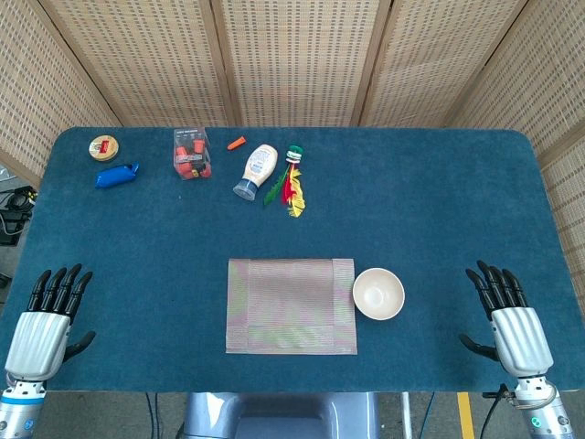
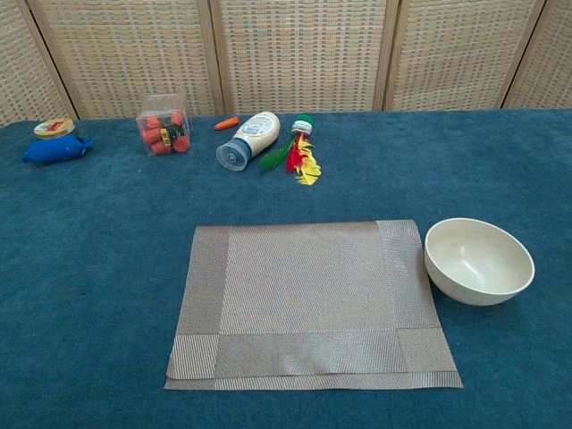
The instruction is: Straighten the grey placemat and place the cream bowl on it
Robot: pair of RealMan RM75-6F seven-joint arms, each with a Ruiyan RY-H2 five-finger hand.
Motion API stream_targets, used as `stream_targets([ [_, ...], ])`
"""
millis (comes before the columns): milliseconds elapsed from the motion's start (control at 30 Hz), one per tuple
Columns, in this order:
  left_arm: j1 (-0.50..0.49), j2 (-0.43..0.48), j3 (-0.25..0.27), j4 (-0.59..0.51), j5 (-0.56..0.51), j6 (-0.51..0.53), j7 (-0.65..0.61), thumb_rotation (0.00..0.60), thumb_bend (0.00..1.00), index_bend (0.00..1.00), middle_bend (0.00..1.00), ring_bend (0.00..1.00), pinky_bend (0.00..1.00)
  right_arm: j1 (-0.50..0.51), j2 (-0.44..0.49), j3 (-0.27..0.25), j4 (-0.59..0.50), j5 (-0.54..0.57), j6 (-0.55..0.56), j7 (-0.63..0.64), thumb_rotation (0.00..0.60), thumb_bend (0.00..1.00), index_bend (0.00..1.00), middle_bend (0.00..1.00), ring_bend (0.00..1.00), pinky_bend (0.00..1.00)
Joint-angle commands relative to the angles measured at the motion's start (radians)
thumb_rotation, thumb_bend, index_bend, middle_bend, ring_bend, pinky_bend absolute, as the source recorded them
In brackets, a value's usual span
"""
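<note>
Head view: grey placemat (image 1: 291, 305), woven, rectangular, folded double, lies mid-table between both hands. Round smooth cream bowl (image 1: 378, 294) stands beside its right edge. Left hand (image 1: 41, 331) and right hand (image 1: 512, 326) empty, fingers spread.

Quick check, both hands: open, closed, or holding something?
Left hand: open, holding nothing, fingers apart at the table's near edge.
Right hand: open, holding nothing, fingers apart.

Woven matt placemat (image 2: 308, 299), smooth glossy bowl (image 2: 478, 261) — fuzzy blue cloth tabletop (image 2: 98, 268)
</note>
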Motion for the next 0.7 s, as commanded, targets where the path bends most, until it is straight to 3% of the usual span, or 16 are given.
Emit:
stream_targets([
  [33,-0.001,-0.006,-0.001,0.004,0.003,0.002,0.000,0.600,0.00,0.00,0.00,0.00,0.00,-0.001,0.001,0.000,0.000,-0.001,0.001,0.004,0.600,0.16,0.07,0.00,0.00,0.00],
  [267,-0.016,-0.023,0.005,0.002,0.018,-0.018,0.006,0.600,0.00,0.02,0.00,0.00,0.00,-0.001,0.002,0.000,0.000,-0.001,0.001,0.010,0.600,0.16,0.07,0.00,0.00,0.00],
  [567,-0.084,-0.078,0.013,-0.028,0.092,-0.100,0.088,0.600,0.14,0.23,0.00,0.00,0.00,-0.002,0.005,0.001,0.000,-0.004,0.007,0.028,0.600,0.16,0.08,0.00,0.00,0.00],
  [700,-0.121,-0.111,0.017,-0.054,0.115,-0.158,0.127,0.600,0.15,0.30,0.00,0.00,0.00,-0.001,0.008,0.002,0.002,-0.004,0.008,0.040,0.600,0.16,0.08,0.00,0.00,0.00],
])
